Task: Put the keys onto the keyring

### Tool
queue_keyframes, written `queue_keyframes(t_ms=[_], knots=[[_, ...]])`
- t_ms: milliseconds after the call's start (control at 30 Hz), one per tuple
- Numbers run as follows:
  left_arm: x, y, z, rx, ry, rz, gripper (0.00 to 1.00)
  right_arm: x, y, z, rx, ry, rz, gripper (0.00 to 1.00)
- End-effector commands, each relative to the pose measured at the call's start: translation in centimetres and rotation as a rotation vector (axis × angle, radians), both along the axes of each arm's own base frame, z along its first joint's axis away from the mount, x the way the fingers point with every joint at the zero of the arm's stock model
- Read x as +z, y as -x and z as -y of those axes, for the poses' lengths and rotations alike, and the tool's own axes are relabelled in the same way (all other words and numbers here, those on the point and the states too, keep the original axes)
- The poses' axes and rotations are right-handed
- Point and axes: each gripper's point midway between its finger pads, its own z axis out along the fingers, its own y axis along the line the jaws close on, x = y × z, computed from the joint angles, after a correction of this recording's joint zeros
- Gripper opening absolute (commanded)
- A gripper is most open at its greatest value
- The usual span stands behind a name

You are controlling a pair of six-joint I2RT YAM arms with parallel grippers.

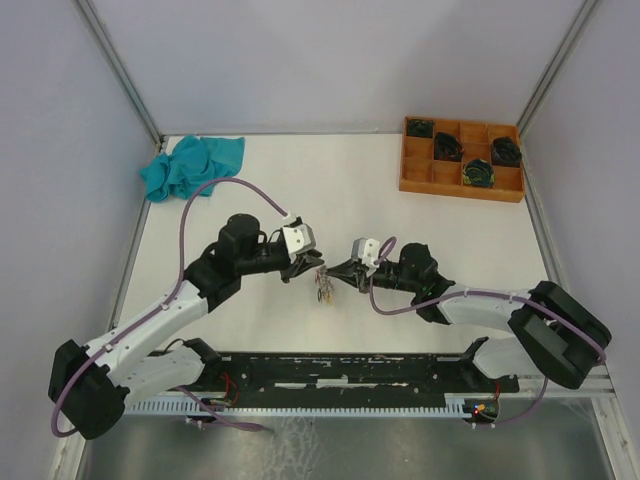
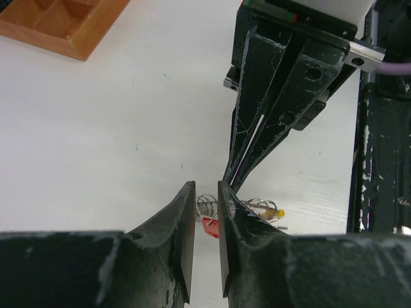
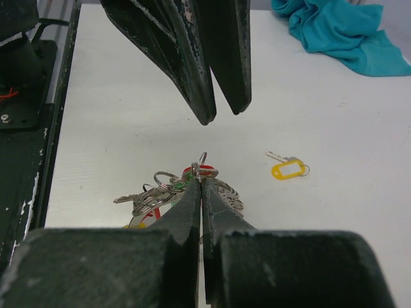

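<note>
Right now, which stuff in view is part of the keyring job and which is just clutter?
Job:
- keyring
- red-tag key in the bunch
- loose yellow-tag key
- left pincer, right pincer

Lying about:
- cloth
- tray
- black coils in it

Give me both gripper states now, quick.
Left gripper: slightly open, holding nothing.
Right gripper: closed, seemingly pinching a small metal ring.
</note>
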Motion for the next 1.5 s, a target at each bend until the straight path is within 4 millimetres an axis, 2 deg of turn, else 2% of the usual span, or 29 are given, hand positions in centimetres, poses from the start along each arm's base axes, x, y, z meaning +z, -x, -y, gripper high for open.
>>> queue_keyframes(t_ms=[0,200,367,900,1233,1467], knots=[[2.5,0.1,0.5,-0.022,0.117,0.011,0.27,6.2,-0.8,-0.2,-0.032,-0.257,0.114,0.01],[2.5,0.5,0.6,-0.049,0.134,0.018,0.29,8.0,-1.6,0.6,-0.092,-0.367,0.149,0.01],[2.5,0.8,0.6,-0.063,0.142,0.028,0.29,8.6,-1.2,0.5,-0.068,-0.392,0.151,0.01],[3.7,-0.2,-0.6,-0.022,0.186,0.067,0.29,8.4,-0.1,0.6,-0.003,-0.332,0.184,0.01],[3.0,1.3,0.4,-0.152,0.194,0.037,0.26,8.4,0.2,0.1,0.035,-0.317,0.172,0.01],[2.6,1.8,0.6,-0.181,0.186,0.018,0.24,8.8,0.1,0.2,0.028,-0.323,0.179,0.01]])
